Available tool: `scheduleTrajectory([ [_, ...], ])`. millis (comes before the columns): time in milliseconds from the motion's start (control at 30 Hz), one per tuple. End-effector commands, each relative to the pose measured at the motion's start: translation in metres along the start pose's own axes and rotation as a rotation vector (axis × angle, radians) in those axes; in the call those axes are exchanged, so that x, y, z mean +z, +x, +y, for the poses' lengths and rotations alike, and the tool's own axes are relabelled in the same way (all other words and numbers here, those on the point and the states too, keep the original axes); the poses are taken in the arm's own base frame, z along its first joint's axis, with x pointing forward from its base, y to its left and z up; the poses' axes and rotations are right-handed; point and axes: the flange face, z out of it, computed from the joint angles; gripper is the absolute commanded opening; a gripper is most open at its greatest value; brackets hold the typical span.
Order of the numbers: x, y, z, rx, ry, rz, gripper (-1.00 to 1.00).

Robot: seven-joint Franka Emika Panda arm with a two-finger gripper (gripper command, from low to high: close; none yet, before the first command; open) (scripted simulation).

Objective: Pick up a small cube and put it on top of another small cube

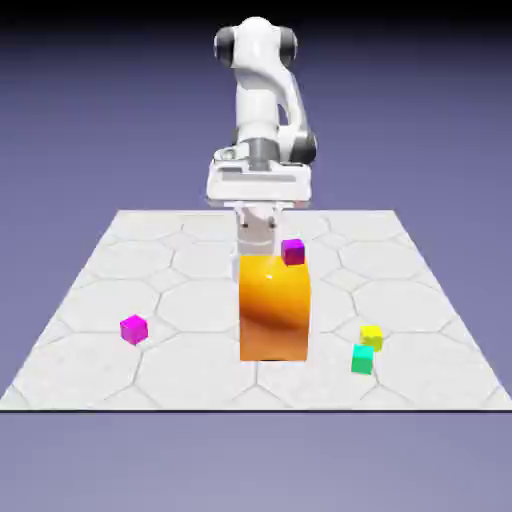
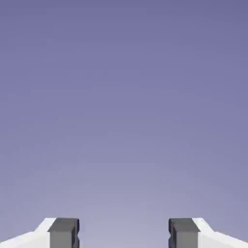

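Teal-green and glossy, the small cube (image 1: 362, 360) is seen on the table (image 1: 200, 385), toward the near edge on the exterior view's right. The yellow cube (image 1: 371, 337) is placed just behind it and is partly covered by it from this angle; whether the two are touching cannot be told. The magenta-pink cube (image 1: 134, 330) is set well apart from both, on the exterior view's left, and is turned so that a corner is pointed toward the camera. Between these two sides the large orange block (image 1: 274, 310) is stood upright, its upper part curved at one side and lit by a bright highlight. At its top edge, toward the exterior view's right, the purple cube (image 1: 293, 252) is seen; whether it is supported by the block cannot be made out. Beyond the block, the white arm (image 1: 257, 100) is raised, with the gripper (image 2: 124, 233) carried above the table. The fingers (image 2: 64, 237) are spread wide apart, and only the blue-violet backdrop (image 2: 124, 106) is shown between and beyond them in the hand view.
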Motion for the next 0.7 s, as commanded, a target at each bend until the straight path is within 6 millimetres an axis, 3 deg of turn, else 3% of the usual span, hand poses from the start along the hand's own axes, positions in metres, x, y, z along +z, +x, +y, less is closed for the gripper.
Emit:
scheduleTrajectory([
  [0,0.011,-0.005,-0.007,0.01,-0.023,-0.025,0.0],
  [300,0.108,-0.077,-0.061,0.114,-0.239,-0.246,0.0],
  [600,0.183,-0.177,-0.1,0.252,-0.455,-0.446,0.0],
  [667,0.196,-0.207,-0.096,0.275,-0.515,-0.489,0.0],
])
